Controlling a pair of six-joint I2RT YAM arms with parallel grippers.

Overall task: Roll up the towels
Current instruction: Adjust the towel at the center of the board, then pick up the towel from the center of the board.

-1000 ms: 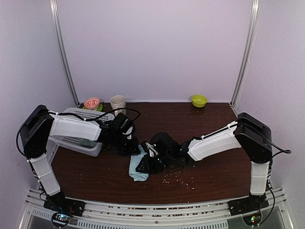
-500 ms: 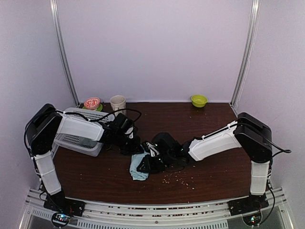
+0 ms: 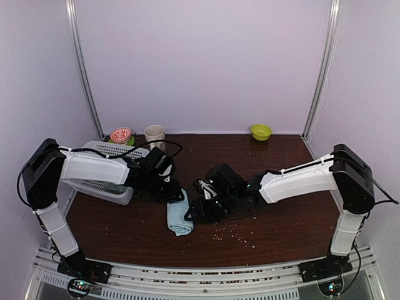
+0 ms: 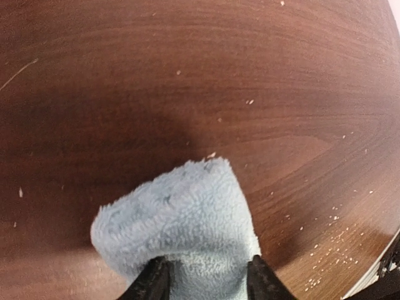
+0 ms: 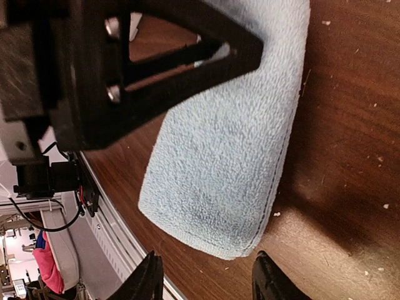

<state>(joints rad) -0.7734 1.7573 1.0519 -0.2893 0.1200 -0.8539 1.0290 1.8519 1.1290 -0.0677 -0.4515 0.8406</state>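
one light blue towel lies flat on the brown table, a bit left of centre, in the near half. it's bunched into a thick long bundle running near to far; folded or rolled, can't tell. stitched hem along one long edge in the right wrist view.

left gripper sits at the towel's far end. in its own view the two fingers stand apart with the towel's fluffy edge between them, cloth loose, not squeezed. jaws parted, holding nothing.

right gripper is just right of the towel, low over the table. in its own view the fingertips are spread, and the towel's rounded end sits just beyond them, not pinched. parted too, empty. the left gripper's black finger frame rests on top of the towel there.

pale crumbs are scattered on the table right of the towel, toward the near edge.

containers: one white mesh basket at the far left, mostly under the left arm, contents can't tell. one beige cup at the far edge, inside not visible. two bowls: a pink-red one left of the cup, and a green one far right, contents can't tell.
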